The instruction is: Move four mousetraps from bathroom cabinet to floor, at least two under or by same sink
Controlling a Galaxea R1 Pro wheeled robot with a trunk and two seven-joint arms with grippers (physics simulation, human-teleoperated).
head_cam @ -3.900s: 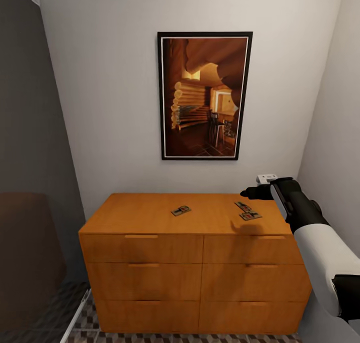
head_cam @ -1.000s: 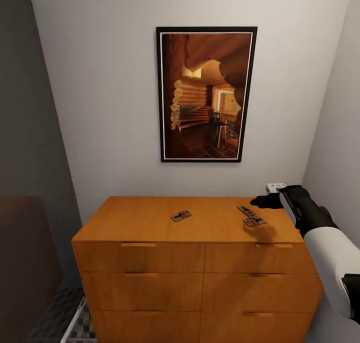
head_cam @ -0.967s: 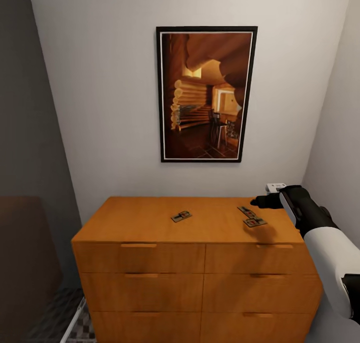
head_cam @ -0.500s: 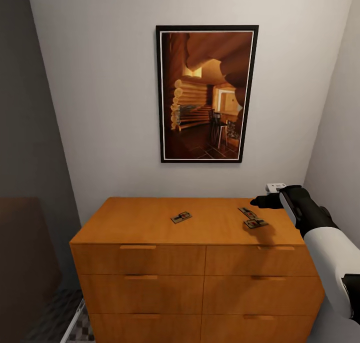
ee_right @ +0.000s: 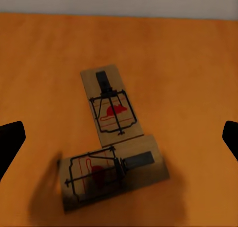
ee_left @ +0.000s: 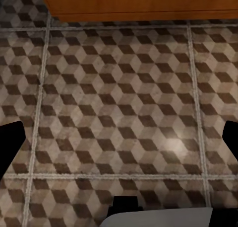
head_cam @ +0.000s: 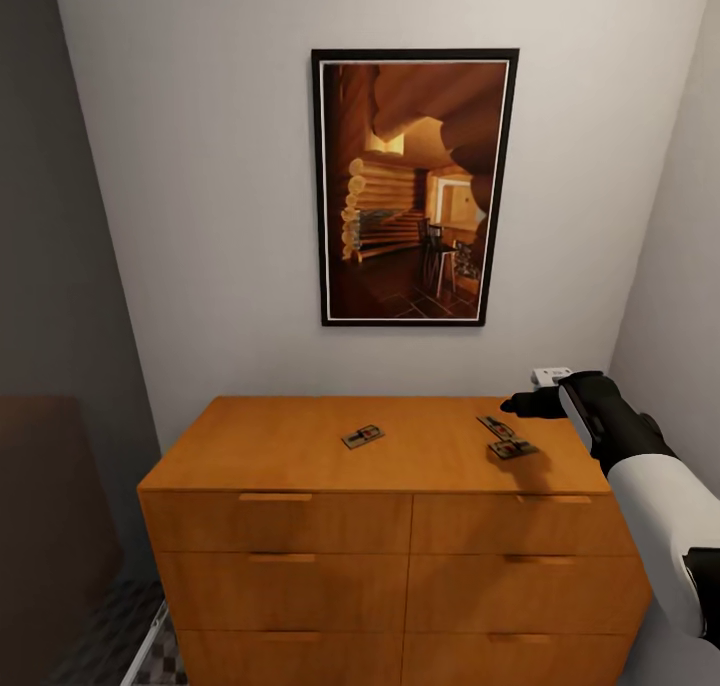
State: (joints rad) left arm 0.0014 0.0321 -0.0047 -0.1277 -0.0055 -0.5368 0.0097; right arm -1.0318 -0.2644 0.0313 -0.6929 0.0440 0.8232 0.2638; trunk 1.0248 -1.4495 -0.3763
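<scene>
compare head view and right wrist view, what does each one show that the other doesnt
Head view alone: the framed picture on the wall, the cabinet's drawer fronts, a lone mousetrap near the middle of the top, and the right gripper hovering above the right-hand traps.

Right wrist view alone: close detail of the two right-hand mousetraps, with wire bars, red mouse prints and corners touching.

Shared: that pair of traps on the orange cabinet top, and the pale wall behind it.

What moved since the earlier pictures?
Mostly the camera: it came a little closer and the view shifted. The right claw still hovers open above the two mousetraps at the cabinet's right end. The third mousetrap stayed near the middle. Nothing was grabbed.
</scene>
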